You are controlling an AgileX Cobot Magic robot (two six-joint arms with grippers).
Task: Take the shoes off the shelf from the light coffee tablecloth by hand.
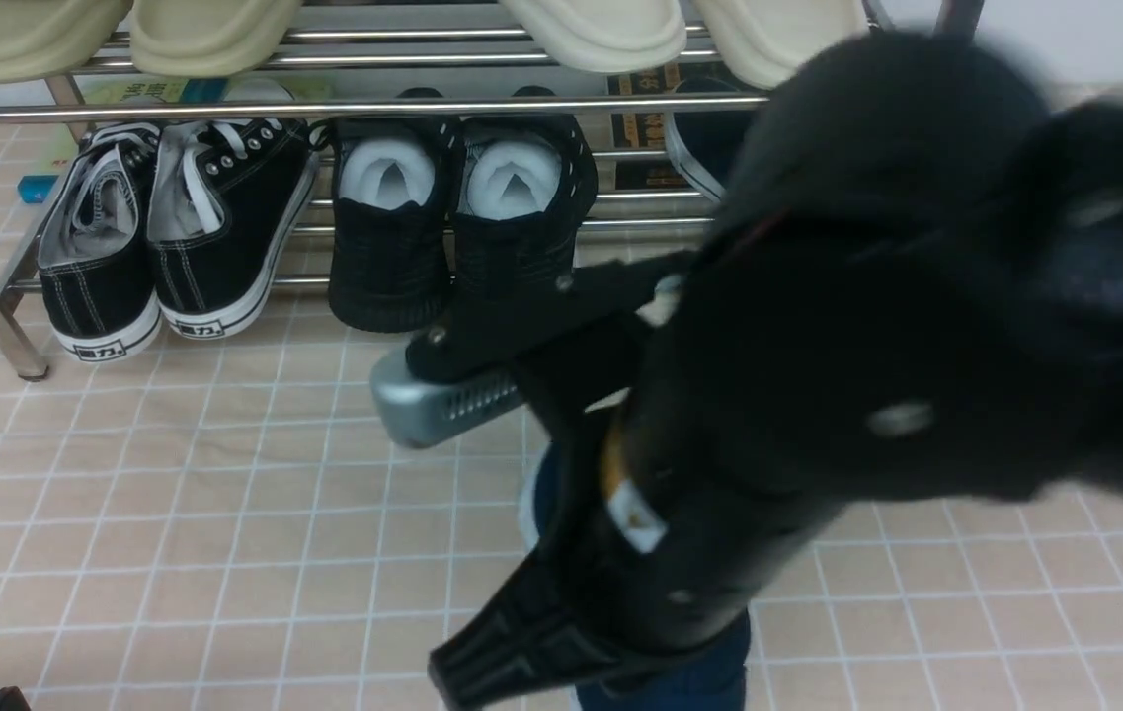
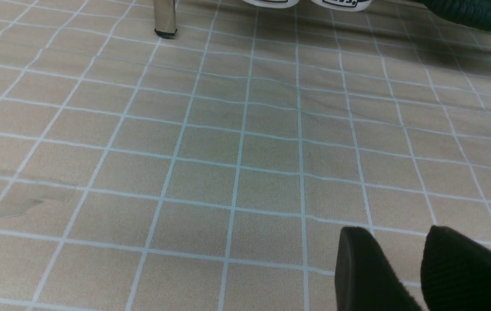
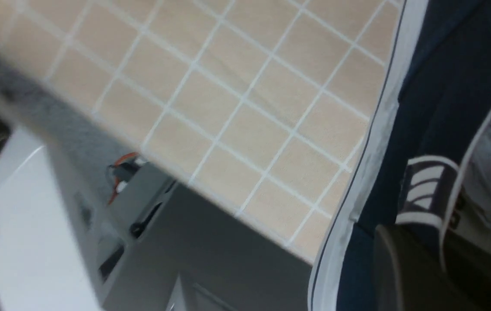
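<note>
Looming blurred across the near right of the front view, the glossy black right arm [image 1: 867, 346] slants down over the light coffee tablecloth [image 1: 225, 494], a matte beige cloth gridded with thin white lines. Beneath the arm only slivers of a navy canvas shoe [image 1: 694, 676] show. The right wrist view alone reveals the grip: the right gripper [image 3: 439, 263] is clamped on the striped side of that shoe's [image 3: 435, 99] opening, with one dark finger outside and one inside by the grey insole. The white rubber sole shows alongside.

The left wrist view shows the left gripper [image 2: 396, 233] parted, holding nothing, over slightly wrinkled cloth.

Farther back stands the shelf [image 1: 373, 106] of shiny chrome tubes. Its lower tier holds black lace-up sneakers [image 1: 176, 237], black knit shoes [image 1: 452, 227] with white stuffing, and the second navy shoe [image 1: 709, 148], half hidden by the arm. Smooth cream slippers [image 1: 205, 30] sit on the upper tier.
</note>
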